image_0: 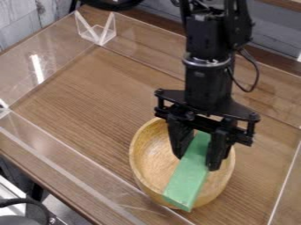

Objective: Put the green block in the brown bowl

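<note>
The black arm (216,44) comes down from the top of the view and stands almost upright over the brown bowl (147,163), its round wrist section just above a wide black cross-piece. The gripper (200,149) hangs from that cross-piece, pointing steeply down into the bowl, tilted a little. Its 2 dark fingers (184,141) are closed on the upper end of the green block (191,178)
</note>
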`<state>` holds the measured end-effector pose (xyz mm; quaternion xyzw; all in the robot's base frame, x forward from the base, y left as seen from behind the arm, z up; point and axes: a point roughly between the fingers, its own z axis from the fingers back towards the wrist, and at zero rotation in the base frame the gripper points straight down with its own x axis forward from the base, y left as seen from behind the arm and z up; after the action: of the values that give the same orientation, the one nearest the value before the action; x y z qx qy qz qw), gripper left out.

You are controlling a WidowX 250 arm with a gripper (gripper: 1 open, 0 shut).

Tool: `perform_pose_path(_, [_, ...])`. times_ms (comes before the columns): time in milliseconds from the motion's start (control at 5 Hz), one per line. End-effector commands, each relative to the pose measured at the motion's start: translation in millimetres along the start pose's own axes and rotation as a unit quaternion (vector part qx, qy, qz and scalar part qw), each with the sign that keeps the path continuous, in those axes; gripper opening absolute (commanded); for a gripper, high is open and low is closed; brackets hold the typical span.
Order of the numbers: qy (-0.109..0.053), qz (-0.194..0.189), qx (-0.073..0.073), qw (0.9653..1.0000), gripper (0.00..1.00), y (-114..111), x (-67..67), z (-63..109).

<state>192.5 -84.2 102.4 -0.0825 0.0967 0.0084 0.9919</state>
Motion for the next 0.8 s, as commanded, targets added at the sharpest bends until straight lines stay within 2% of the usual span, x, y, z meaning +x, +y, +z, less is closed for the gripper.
perform_pose_path(0, [-0.015,0.004,-0.007,0.9999,0.00,0.7,1.1,7.8])
perform_pose_path(600, [-0.013,0.007,-0.010,0.9998,0.00,1.6,-0.6,7.8])
